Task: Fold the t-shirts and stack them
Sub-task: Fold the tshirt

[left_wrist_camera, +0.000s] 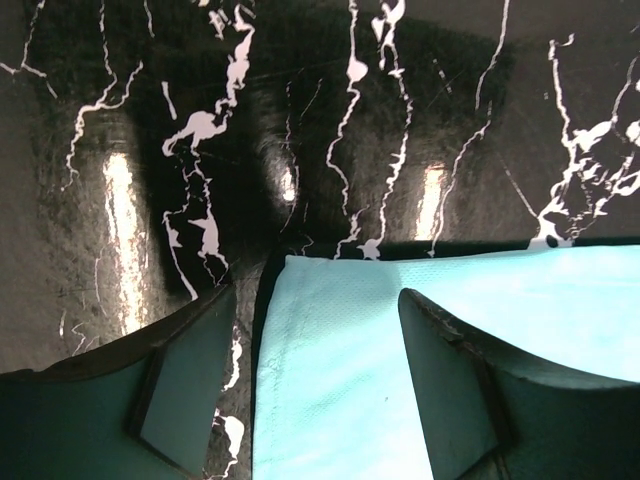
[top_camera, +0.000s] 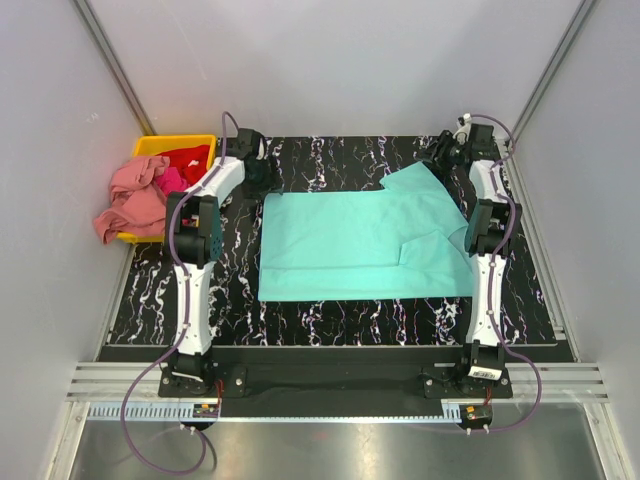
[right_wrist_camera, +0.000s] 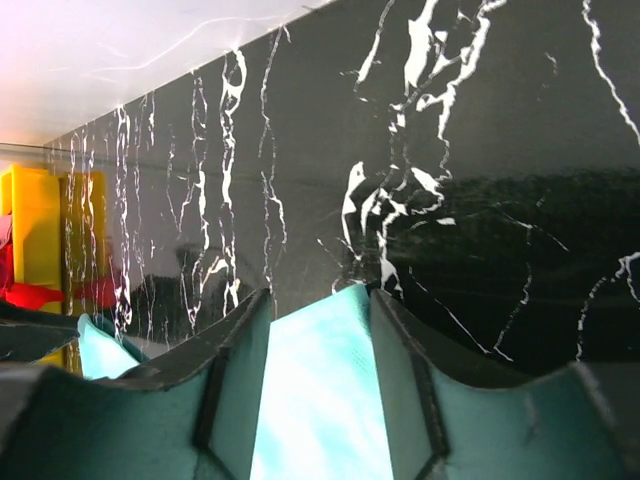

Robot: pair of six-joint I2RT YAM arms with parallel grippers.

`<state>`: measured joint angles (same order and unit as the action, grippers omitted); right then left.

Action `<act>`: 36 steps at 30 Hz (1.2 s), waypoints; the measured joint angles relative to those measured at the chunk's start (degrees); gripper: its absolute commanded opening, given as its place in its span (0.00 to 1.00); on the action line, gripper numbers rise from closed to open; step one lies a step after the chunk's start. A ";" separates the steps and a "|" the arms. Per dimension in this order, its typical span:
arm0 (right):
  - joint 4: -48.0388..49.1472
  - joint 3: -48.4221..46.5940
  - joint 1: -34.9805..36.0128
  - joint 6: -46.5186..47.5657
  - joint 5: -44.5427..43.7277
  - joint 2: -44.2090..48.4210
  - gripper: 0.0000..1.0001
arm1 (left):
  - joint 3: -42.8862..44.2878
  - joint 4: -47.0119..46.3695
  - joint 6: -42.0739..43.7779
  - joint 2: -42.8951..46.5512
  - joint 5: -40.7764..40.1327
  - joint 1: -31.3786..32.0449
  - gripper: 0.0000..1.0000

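Observation:
A turquoise-teal t-shirt (top_camera: 360, 240) lies spread flat on the black marble table (top_camera: 330, 320). My left gripper (top_camera: 258, 172) is at the shirt's far left corner. In the left wrist view this gripper (left_wrist_camera: 318, 292) is open and straddles the corner of the teal cloth (left_wrist_camera: 330, 380), one finger over bare table, the other over cloth. My right gripper (top_camera: 443, 158) is at the far right sleeve. Its jaws (right_wrist_camera: 318, 293) stand apart with a tip of teal cloth (right_wrist_camera: 320, 400) filling the gap. The salmon pink (top_camera: 135, 195), magenta (top_camera: 172, 180) and red (top_camera: 190, 158) t-shirts are at the bin.
A yellow bin (top_camera: 175, 143) stands at the table's far left corner, with the pink shirt hanging over its left rim. It also shows at the left edge of the right wrist view as the yellow bin (right_wrist_camera: 35, 220). Grey walls enclose the table on three sides.

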<state>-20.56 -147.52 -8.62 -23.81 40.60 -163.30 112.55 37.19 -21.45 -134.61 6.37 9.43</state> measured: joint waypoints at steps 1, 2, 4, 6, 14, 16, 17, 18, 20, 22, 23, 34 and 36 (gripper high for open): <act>0.35 0.44 -0.02 -0.07 0.04 0.00 0.45 | 0.13 -0.02 0.00 -0.02 0.17 0.00 0.71; 0.87 0.81 -0.07 -0.13 0.07 -0.02 0.42 | 0.20 -0.02 0.00 -0.04 0.35 0.00 0.70; 1.20 1.18 -0.15 -0.15 -0.07 0.00 0.32 | 0.24 0.00 0.00 -0.09 0.72 0.00 0.70; 0.96 1.36 -0.24 0.07 -0.46 -0.02 0.24 | 0.26 0.07 0.00 -0.15 1.11 0.00 0.70; 1.07 1.68 -0.61 0.22 -0.59 0.00 0.00 | 0.37 0.42 -0.04 -0.20 2.21 0.00 0.68; 1.44 1.75 -0.66 0.22 -0.59 0.00 0.00 | 0.46 0.50 0.04 -0.20 2.27 0.00 0.69; 1.75 1.81 -0.68 0.22 -0.59 0.00 0.00 | 0.68 0.72 0.13 -0.24 2.25 0.00 0.69; 2.25 1.97 -0.72 0.22 -0.61 0.00 0.00 | 1.03 0.81 0.35 -0.31 2.23 0.00 0.69; 3.74 2.69 -0.87 0.13 -0.52 0.00 0.00 | 2.01 1.14 1.03 -0.52 2.21 -0.02 0.69; 5.95 4.20 -1.05 -0.35 -0.33 0.15 0.00 | 3.15 1.75 1.81 -0.61 2.21 -0.07 0.69; 7.50 5.20 -1.16 -0.85 0.13 0.22 0.00 | 3.82 2.27 2.16 -0.63 2.19 -0.07 0.68; 14.86 8.48 -1.53 -4.22 2.32 1.97 0.00 | 5.49 3.41 3.54 -1.46 2.38 -0.22 0.59; 15.89 9.16 -1.53 -4.59 2.69 2.62 0.00 | 5.49 3.39 3.58 -2.12 2.91 -0.22 0.58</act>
<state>-4.67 -138.37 -10.15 -28.40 43.29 -160.68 118.04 40.58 -17.87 -136.73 9.28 9.21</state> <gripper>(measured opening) 0.010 0.590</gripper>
